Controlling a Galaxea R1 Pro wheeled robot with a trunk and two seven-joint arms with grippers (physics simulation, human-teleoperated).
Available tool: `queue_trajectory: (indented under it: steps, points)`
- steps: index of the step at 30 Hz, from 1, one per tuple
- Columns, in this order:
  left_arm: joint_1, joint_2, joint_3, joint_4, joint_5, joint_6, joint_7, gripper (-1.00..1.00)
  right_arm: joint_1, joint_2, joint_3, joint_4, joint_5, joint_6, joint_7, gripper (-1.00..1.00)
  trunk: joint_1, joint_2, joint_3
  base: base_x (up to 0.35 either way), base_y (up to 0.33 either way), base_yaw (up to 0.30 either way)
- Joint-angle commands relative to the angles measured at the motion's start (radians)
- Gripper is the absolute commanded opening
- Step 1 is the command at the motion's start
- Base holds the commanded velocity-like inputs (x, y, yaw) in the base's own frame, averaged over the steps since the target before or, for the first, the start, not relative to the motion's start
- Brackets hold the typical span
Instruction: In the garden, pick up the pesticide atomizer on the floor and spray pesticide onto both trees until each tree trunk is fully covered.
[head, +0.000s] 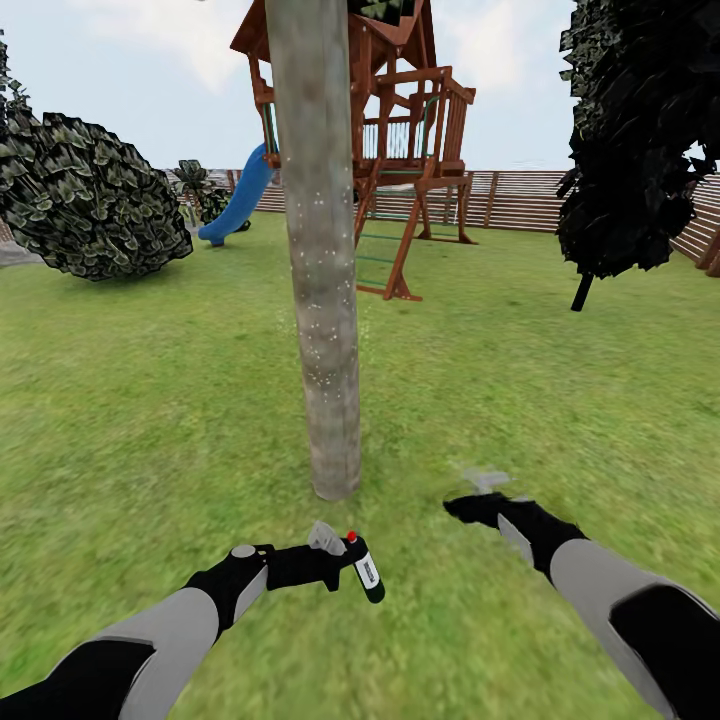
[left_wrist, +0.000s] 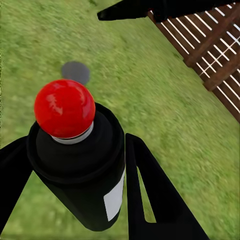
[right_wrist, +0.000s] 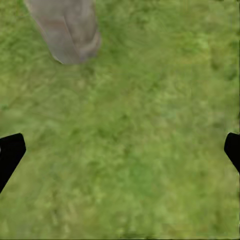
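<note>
Head view puts the tree trunk (head: 322, 250) just left of centre, rising out of the lawn (head: 150, 400) with fine white specks scattered over its middle stretch (likely spray already landed, though the lowest part looks barer). Below it, at lower centre of the frame, the left claw (head: 335, 562) is pinching the pesticide atomizer (head: 362, 568), which leans over with its red-dotted top toward the trunk. In the left wrist view the bottle (left_wrist: 82, 175) sits snug between both dark fingers (left_wrist: 150, 195), red knob uppermost. The right claw (head: 470, 508) hangs at lower right of centre, spread wide and holding nothing; its fingertips (right_wrist: 10, 152) sit at the frame edges of the right wrist view, over bare grass.

The main risk, as I judge it, is patchy coverage: a tilted nozzle may send mist past the trunk or onto one band only. The bottle could also twist in the grip if the arm swings quickly.
</note>
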Motion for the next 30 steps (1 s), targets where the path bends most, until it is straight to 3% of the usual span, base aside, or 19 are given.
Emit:
queue_trajectory:
  steps: [1, 3, 5, 6, 8, 9, 11, 14, 15, 22, 30]
  points:
    - [-0.001, 0.000, 0.000, 0.000, -0.006, -0.011, 0.003, -1.00, 0.002, 0.000, 0.006, 0.072, -0.012, -0.073, -0.077, 1.00, 0.000, -0.001, -0.001, 0.000, 0.000, 0.000]
    - [-0.001, 0.002, 0.004, -0.001, -0.006, -0.011, 0.023, -1.00, 0.042, 0.000, 0.007, 0.170, -0.013, -0.200, -0.205, 1.00, 0.000, -0.001, -0.001, 0.000, 0.000, 0.000]
    - [-0.001, 0.005, 0.008, -0.001, -0.006, -0.011, 0.142, -1.00, 0.149, 0.000, 0.007, 0.219, -0.016, -0.278, -0.314, 1.00, 0.000, -0.001, -0.001, 0.000, 0.000, 0.000]
    - [-0.001, 0.022, 0.010, 0.001, -0.004, -0.011, 0.449, -1.00, 0.247, 0.001, 0.007, 0.234, -0.019, -0.301, -0.349, 1.00, 0.000, -0.001, -0.001, 0.000, 0.000, 0.000]
    - [-0.001, 0.048, 0.012, 0.002, -0.002, -0.011, 0.552, -1.00, 0.284, 0.001, 0.007, 0.235, -0.019, -0.303, -0.352, 1.00, 0.000, -0.001, -0.001, 0.000, 0.000, 0.000]
    - [-0.001, 0.094, 0.014, 0.002, 0.001, -0.011, 0.602, -1.00, 0.340, 0.002, 0.008, 0.236, -0.018, -0.304, -0.353, 1.00, 0.000, -0.001, -0.001, 0.000, 0.000, 0.000]
    - [-0.001, 0.139, 0.042, 0.002, 0.040, -0.012, 0.622, -1.00, 0.396, 0.002, 0.009, 0.236, -0.018, -0.304, -0.354, 1.00, 0.000, -0.001, -0.001, 0.000, 0.000, 0.000]
    - [-0.001, 0.212, 0.102, 0.004, 0.153, -0.012, 0.635, -1.00, 0.481, 0.005, 0.010, 0.237, -0.017, -0.303, -0.353, 1.00, 0.000, -0.001, -0.001, 0.000, 0.000, 0.000]
    - [-0.001, 0.222, 0.109, 0.004, 0.166, -0.012, 0.636, -1.00, 0.499, 0.006, 0.010, 0.236, -0.017, -0.303, -0.353, 1.00, 0.000, -0.001, -0.001, 0.000, 0.000, 0.000]
    - [-0.001, 0.239, 0.121, 0.041, 0.191, -0.013, 0.638, -1.00, 0.603, 0.013, 0.010, 0.238, -0.018, -0.300, -0.351, 1.00, 0.000, -0.001, -0.001, 0.000, 0.000, 0.000]
    - [-0.001, 0.238, 0.121, 0.051, 0.191, -0.013, 0.638, -1.00, 0.616, 0.013, 0.010, 0.238, -0.018, -0.300, -0.351, 1.00, 0.000, -0.001, -0.001, 0.000, 0.000, 0.000]
